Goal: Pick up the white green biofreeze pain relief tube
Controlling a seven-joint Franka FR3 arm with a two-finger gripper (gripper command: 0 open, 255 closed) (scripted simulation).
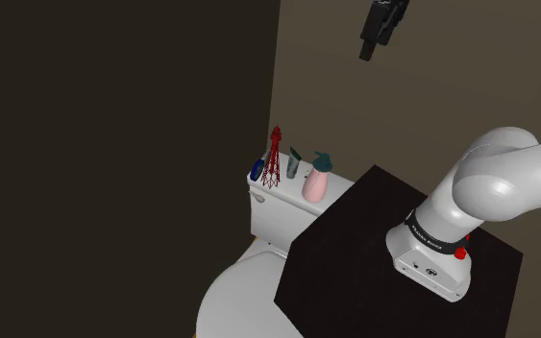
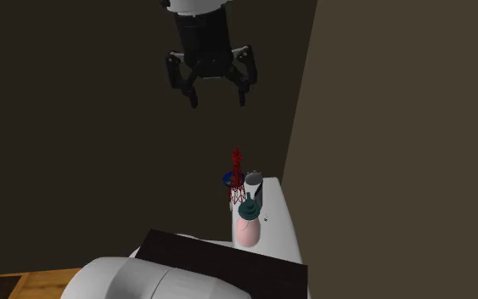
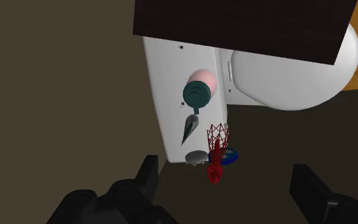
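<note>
Hovering gripper: the black gripper (image 1: 369,50) hangs at the shoulder view's 1 o'clock, high over the toilet, with its two fingers spread wide and nothing between them.
Tube: a grey and dark-green tube (image 1: 294,163) stands upright on the white toilet tank lid (image 1: 276,200), near the middle of the shoulder view. It is well below the gripper and not touched by it.
Tube's neighbours: in the shoulder view a pink spray bottle (image 1: 316,179) with a teal head stands just beside the tube at its 4 o'clock. A red wire tower (image 1: 273,156) stands just beside it at its 9 o'clock. A small blue item (image 1: 257,170) lies past the tower at the lid's end; I cannot tell what it is.
Second exterior view: the gripper sits at 12 o'clock and the row of things lies toward 6 o'clock from it. The spray bottle is nearest the camera, then the tube, then the wire tower.
Wrist view: the tube stands between the spray bottle and the wire tower, ahead of the parted fingers.
Toilet bowl: the white toilet bowl (image 1: 234,298) lies at 7 o'clock from the tank lid in the shoulder view.
Stand: the dark stand (image 1: 355,240) fills the shoulder view's 5 o'clock, its corner drawn over the tank lid's near end.
Arm: the white arm (image 1: 508,182) rises from the stand at 4 o'clock.
Wall: a dull brown wall (image 1: 451,96) stands behind the tank.
</note>
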